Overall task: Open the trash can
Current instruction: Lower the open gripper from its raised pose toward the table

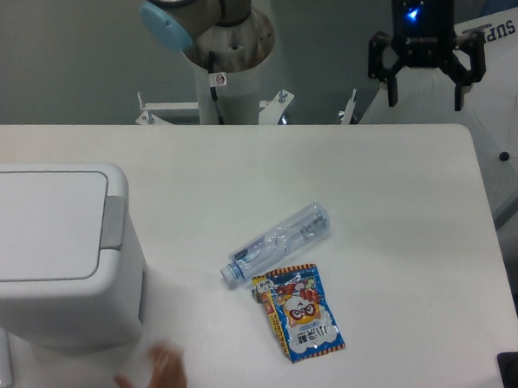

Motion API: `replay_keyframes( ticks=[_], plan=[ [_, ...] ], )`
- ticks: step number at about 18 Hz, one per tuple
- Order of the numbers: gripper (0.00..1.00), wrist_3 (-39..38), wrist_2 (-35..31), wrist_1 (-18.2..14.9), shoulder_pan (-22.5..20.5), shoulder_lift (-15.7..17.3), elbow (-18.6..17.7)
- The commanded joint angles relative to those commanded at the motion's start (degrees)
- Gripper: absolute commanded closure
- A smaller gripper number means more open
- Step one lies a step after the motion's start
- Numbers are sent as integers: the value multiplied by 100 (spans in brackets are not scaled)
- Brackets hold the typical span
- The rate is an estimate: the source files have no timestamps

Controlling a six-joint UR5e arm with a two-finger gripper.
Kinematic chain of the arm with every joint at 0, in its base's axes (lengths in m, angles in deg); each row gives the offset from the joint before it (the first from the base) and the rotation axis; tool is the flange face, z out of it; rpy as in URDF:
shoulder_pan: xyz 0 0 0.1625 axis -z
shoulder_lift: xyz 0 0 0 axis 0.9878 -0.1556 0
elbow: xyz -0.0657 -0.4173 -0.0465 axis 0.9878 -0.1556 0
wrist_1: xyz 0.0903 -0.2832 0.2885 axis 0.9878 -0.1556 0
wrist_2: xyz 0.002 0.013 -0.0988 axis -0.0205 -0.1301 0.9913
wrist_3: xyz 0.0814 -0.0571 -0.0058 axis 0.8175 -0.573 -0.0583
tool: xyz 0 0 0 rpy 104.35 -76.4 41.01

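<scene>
The trash can (52, 248) is a large white boxy bin at the left of the table. Its flat lid (36, 224) lies shut, and the grey push tab (112, 222) sits on its right edge. My gripper (424, 103) hangs high at the back right, above the table's far edge, far from the bin. Its two black fingers are spread apart and hold nothing.
A clear plastic bottle (276, 244) lies on its side at the table's middle. A colourful snack packet (299, 313) lies just in front of it. A person's hand (158, 376) shows at the front edge. The arm's base (222, 62) stands behind the table.
</scene>
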Motion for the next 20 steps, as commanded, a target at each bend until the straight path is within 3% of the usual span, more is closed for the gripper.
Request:
replay_keyframes(
  ticks=[5,16,19,20],
  plan=[
    [0,-122,9,-18,26,-70,70],
    [0,-1844,44,-9,720,-308,281],
    [0,-2704,62,0,1027,-308,299],
    [0,-4395,79,409,1594,-577,403]
  ],
)
